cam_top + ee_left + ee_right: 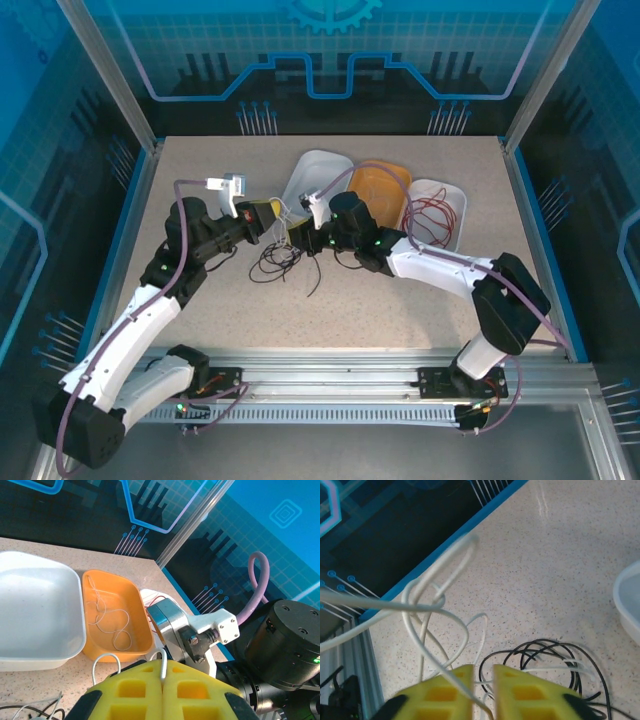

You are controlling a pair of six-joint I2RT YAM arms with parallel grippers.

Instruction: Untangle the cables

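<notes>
Pinching thin white cable (162,665) | left tool (164,680) | speckled table (560,565)

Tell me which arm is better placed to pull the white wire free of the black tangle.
Probably the right: its pincer is nearly closed on the white wire, lifted above the black tangle. The left pincer pinches another white strand.

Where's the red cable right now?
In the top view, the red cable lies coiled in the white tray at far right, beside the orange tray, apart from the black tangle mid-table.
</notes>
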